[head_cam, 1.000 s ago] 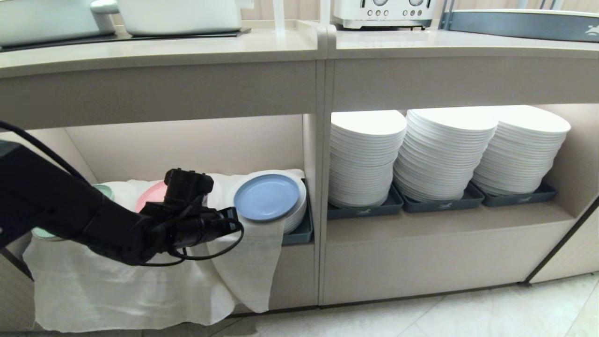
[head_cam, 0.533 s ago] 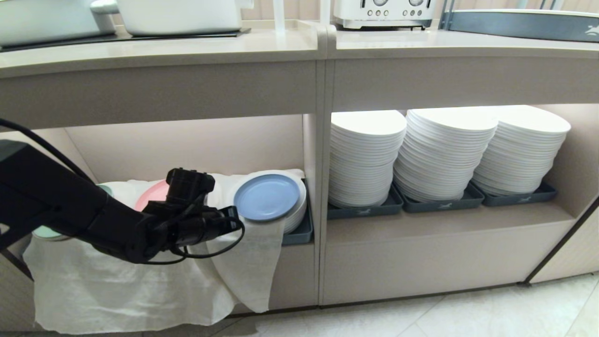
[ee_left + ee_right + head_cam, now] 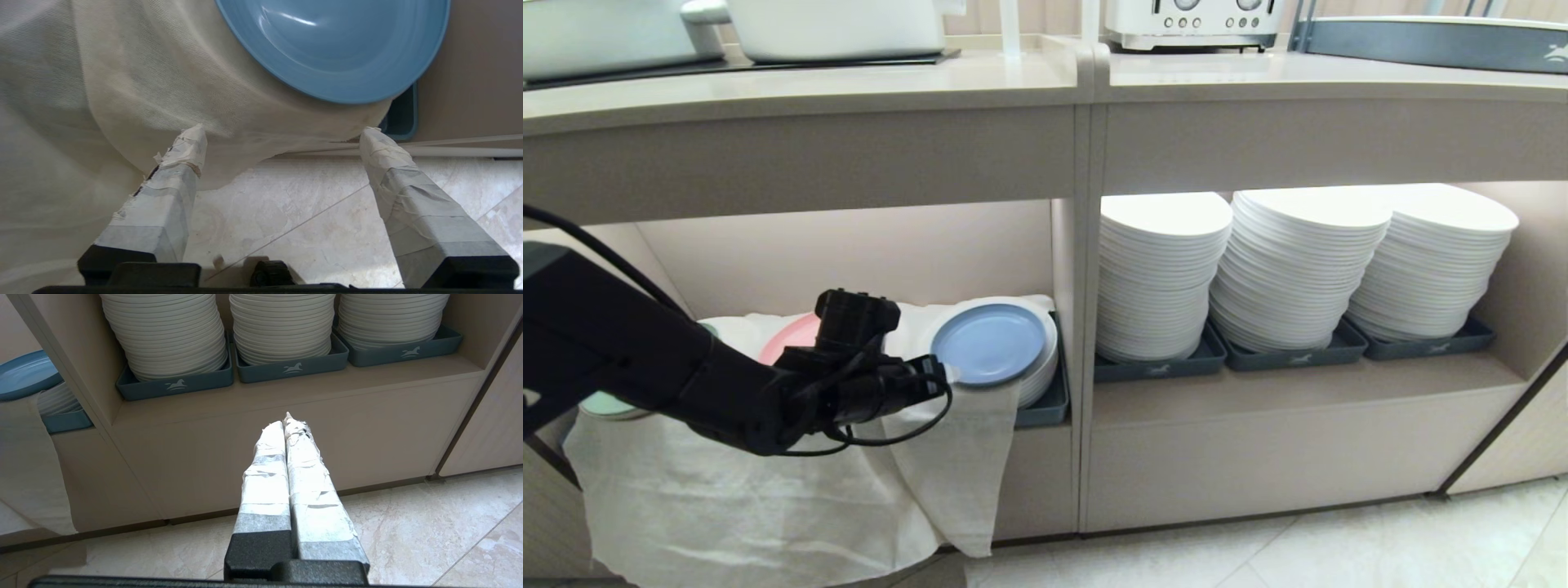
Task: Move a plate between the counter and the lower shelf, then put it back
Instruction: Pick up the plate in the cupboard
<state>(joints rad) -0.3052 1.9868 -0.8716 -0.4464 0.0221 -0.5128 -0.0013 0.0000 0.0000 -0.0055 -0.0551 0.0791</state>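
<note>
We see open air above the plate [image 3: 988,343] up to the lower shelf [image 3: 849,253] ceiling. The draped cloth [image 3: 768,498] hangs over the front edge below it, the divider wall [image 3: 1068,327] closes its right, the pink plate [image 3: 788,339] sits leftward.

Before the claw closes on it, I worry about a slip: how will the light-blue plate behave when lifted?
The plate looks rigid, so it should lift flat without flexing. Its smooth glossy face may slide between the open left claw's taped fingers. It sits on a draped white cloth over stacked plates, so tugging may drag the cloth.
</note>
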